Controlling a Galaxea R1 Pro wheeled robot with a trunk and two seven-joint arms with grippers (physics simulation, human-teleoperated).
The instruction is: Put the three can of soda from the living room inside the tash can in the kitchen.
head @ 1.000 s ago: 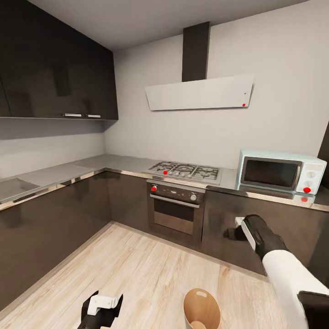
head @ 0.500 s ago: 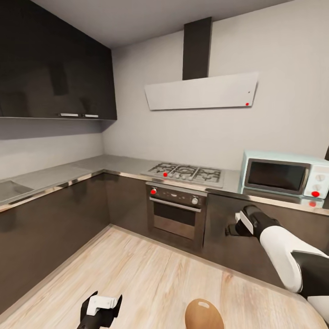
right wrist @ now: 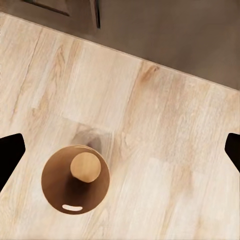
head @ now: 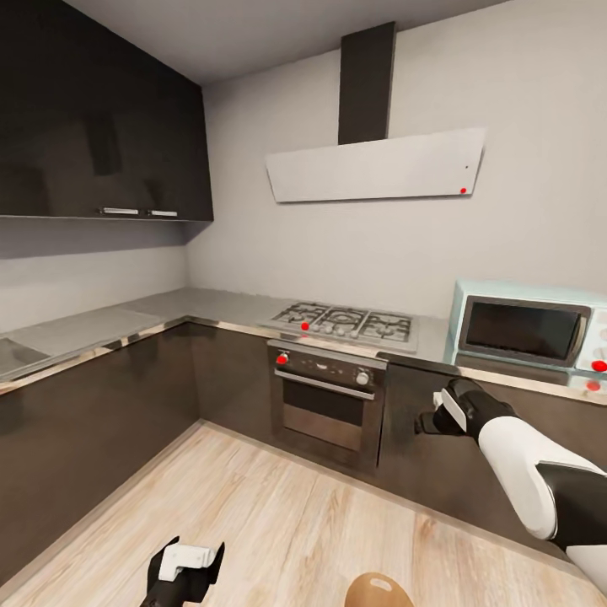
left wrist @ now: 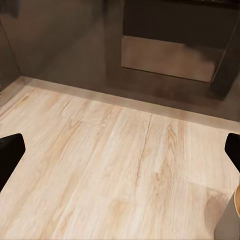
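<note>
On the pale wood floor, at the near edge of the head view between the two arms, stands the tash can; its brown rim is cut by the frame edge. From the right wrist view the tash can is seen from above: brown inside, an oval handle slot near the rim, upright on the floor. A round orange-brown shape lies inside it; whether this is a can of soda cannot be told.

The right gripper is raised to the far right of the tash can, in front of the dark cabinets. Its fingertips sit at opposite edges of the right wrist view, spread wide with nothing between them. The left gripper hangs low to the left of the tash can, likewise spread wide and empty.

Farther off, the counter carries the gas hob above the oven. A pale blue microwave stands on the counter at the right.
</note>
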